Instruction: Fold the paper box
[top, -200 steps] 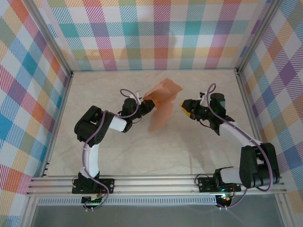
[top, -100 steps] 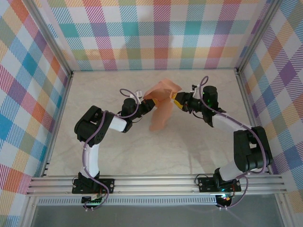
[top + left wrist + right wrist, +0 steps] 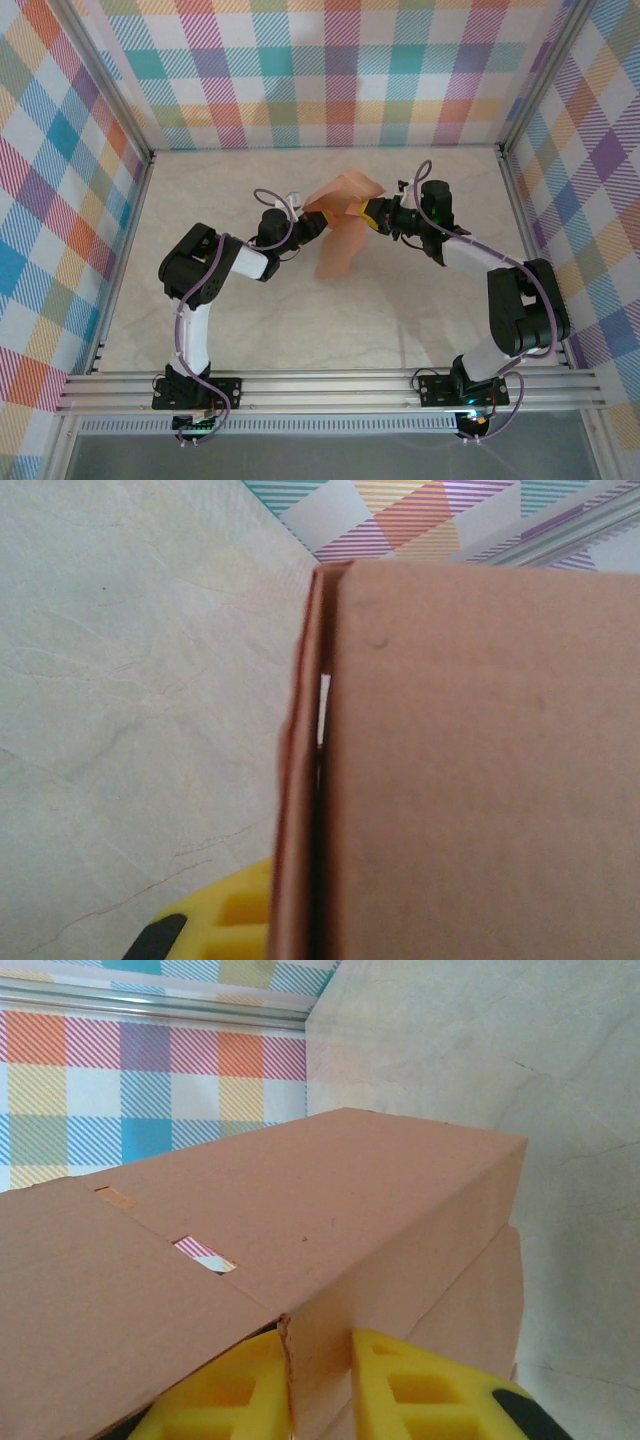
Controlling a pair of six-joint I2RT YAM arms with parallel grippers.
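The paper box (image 3: 340,228) is a salmon-orange card sheet, partly folded and held up off the table between the two arms. My left gripper (image 3: 312,222) grips its left side. In the left wrist view the card (image 3: 470,770) covers most of the frame, and one yellow finger (image 3: 215,920) presses against its folded edge while the other finger is hidden behind it. My right gripper (image 3: 372,214) is closing on the sheet's right end. In the right wrist view its yellow fingers (image 3: 420,1385) are still apart on either side of a downward-folded panel of the box (image 3: 330,1210), which has a small slot in its top face.
The pale marble tabletop (image 3: 300,320) is walled by plaid panels (image 3: 330,70) at the back and on both sides. An aluminium rail (image 3: 330,390) runs along the near edge by the arm bases.
My right gripper has swung left from open space to the box's right end and is closing on a panel. The left arm and the sheet have hardly moved.
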